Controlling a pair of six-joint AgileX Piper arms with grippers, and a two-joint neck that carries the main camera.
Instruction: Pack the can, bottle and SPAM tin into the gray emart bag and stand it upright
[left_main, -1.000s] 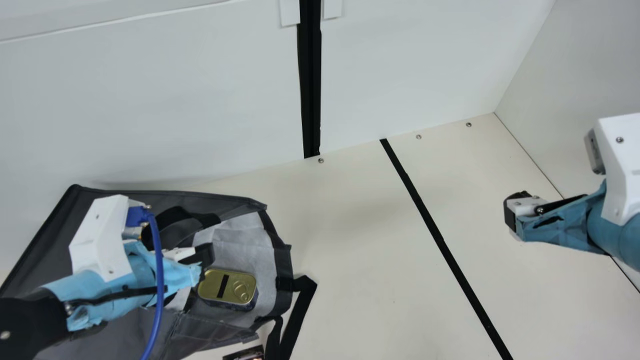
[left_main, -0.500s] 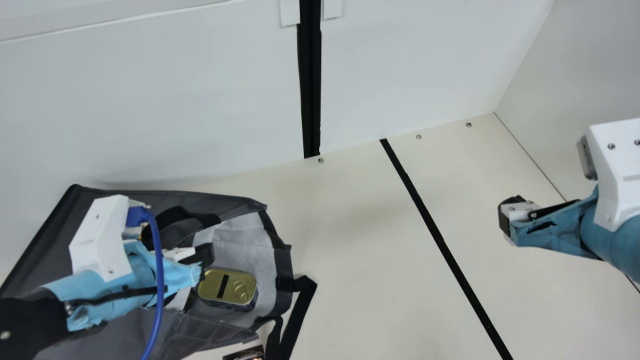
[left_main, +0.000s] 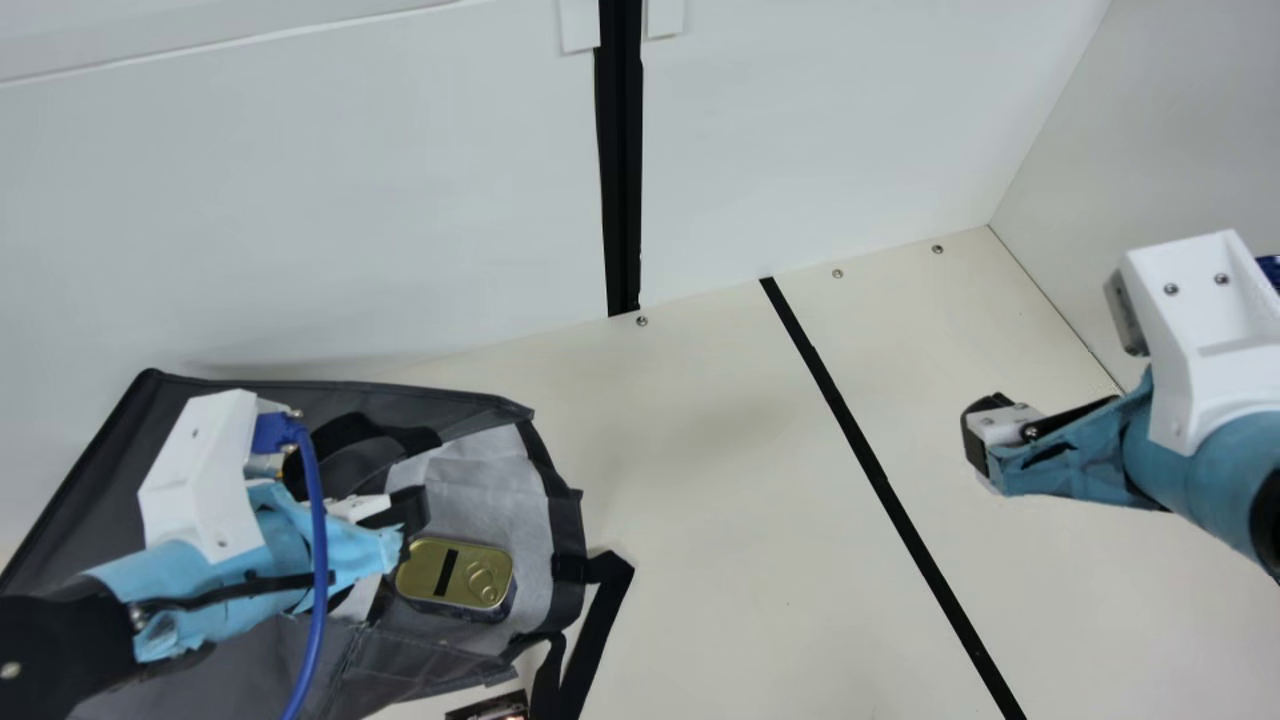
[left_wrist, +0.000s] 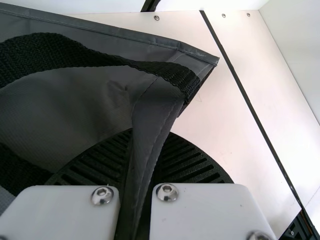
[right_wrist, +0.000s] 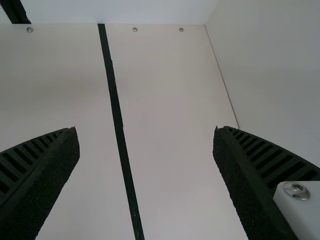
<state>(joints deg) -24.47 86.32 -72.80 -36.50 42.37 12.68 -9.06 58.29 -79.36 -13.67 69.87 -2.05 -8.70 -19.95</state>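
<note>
The bag (left_main: 330, 397) lies on its side on the table (left_main: 720, 560), its mouth toward the middle. The right gripper (right_wrist: 145, 135) is spread wide with nothing between its fingers; the left gripper (left_wrist: 144, 162) pinches a fold of the bag's edge. The tin (left_main: 455, 573) sits just inside the mouth, gold face up. Best, I'd judge, to keep that pinch firm so the mouth stays open, bring the right in low past the strap (left_main: 597, 620), and ease the tin deeper before any tilt; raised too soon, it could slide out.
</note>
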